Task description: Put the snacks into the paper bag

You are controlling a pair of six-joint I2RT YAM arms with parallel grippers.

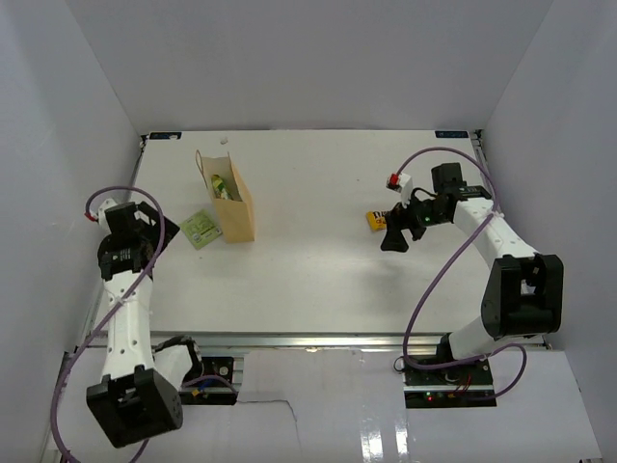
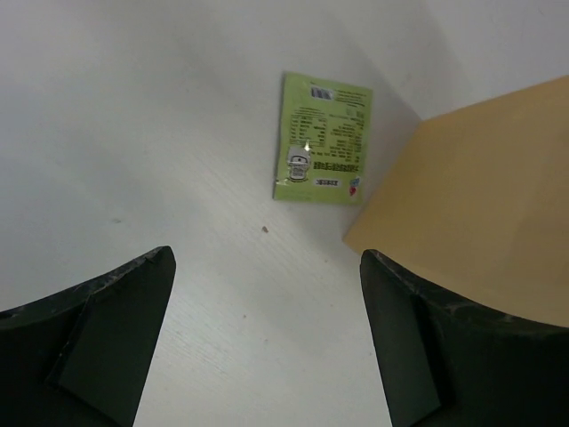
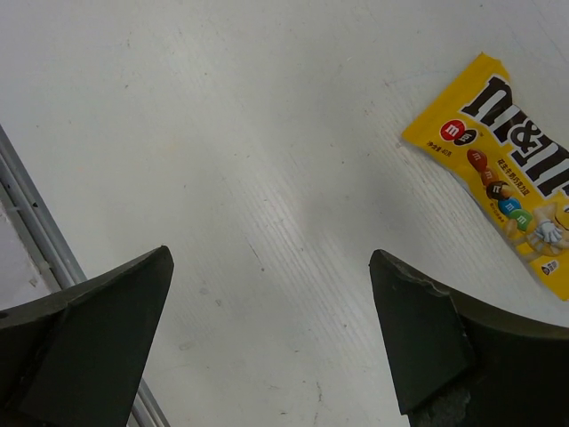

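Left side, position: the light green sachet (image 2: 322, 138) lies flat on the table (image 1: 308, 280). It is ahead of the left gripper (image 2: 267, 351), past its fingertips and apart from them. One corner comes close to the foot of the paper bag (image 1: 237, 207); whether they touch, I cannot tell.
Sachet, look: a thin, pale green rectangle with rows of small dark print and a grey-white mark facing up.
Left gripper: the jaws stand wide apart, with nothing between them and only bare table beneath.
Paper bag: tan, upright on the left part of the table, mouth open, thin loop handles at the rim.
Inside the bag: a green-and-yellow pouch (image 1: 224, 186), glossy, its top showing through the mouth (the rest is hidden by the bag's walls).
Right side, position: the yellow candy packet (image 3: 507, 169) lies flat on the table, ahead of the right gripper (image 3: 271, 351) and off towards its right finger, near but clear of the fingertips.
Packet, look: narrow, bright yellow, with large brown lettering and small coloured candies printed on it.
Right gripper: the jaws are spread wide and hold nothing.
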